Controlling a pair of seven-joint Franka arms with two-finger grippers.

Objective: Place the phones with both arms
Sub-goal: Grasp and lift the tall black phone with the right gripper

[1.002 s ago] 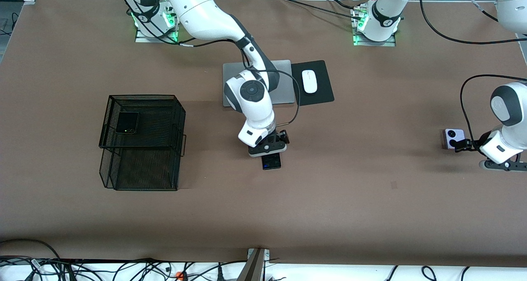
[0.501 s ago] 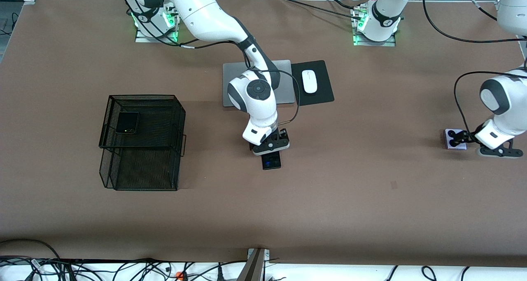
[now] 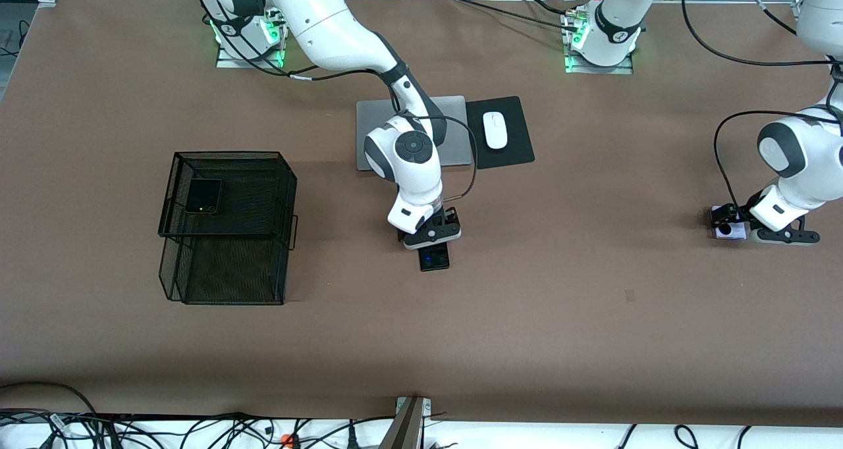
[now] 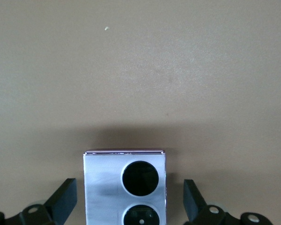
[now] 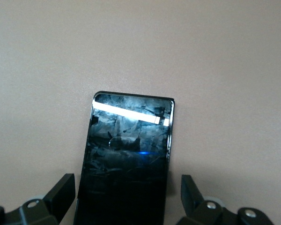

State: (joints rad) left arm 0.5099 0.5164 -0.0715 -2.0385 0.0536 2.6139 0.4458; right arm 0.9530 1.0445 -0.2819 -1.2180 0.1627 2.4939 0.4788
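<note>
- The long slim black slab point(image 3: 435, 258) lies flat mid-desk, nearest the front camera of the three phones. The right end effector point(image 3: 431, 233) stands low over it, fingers point(image 5: 61, 190) spread either side and clear of its long edges.
- That slab looks stiff, thin and glossy, so likely slippery. I would pinch it across its narrow width at the long edges, near the middle, so it does not tip.
- The pale lilac phone point(image 3: 728, 228) lies flat close to the desk's edge at the left arm's end. The left end effector point(image 3: 730, 224) straddles it, fingers point(image 4: 63, 199) spread with a gap on each side.
- It looks thicker and squarish, so its side walls should give a surer hold. The two lens circles are fragile, so keep the pads off them.
- The black flip phone point(image 3: 203, 196) rests on the top tier of a black mesh basket point(image 3: 227, 284) toward the right arm's end of the desk.
- Farthest, toward the bases' edge, sit a silver laptop point(image 3: 454, 123) and a white mouse point(image 3: 495, 130) on its black pad point(image 3: 514, 147).
</note>
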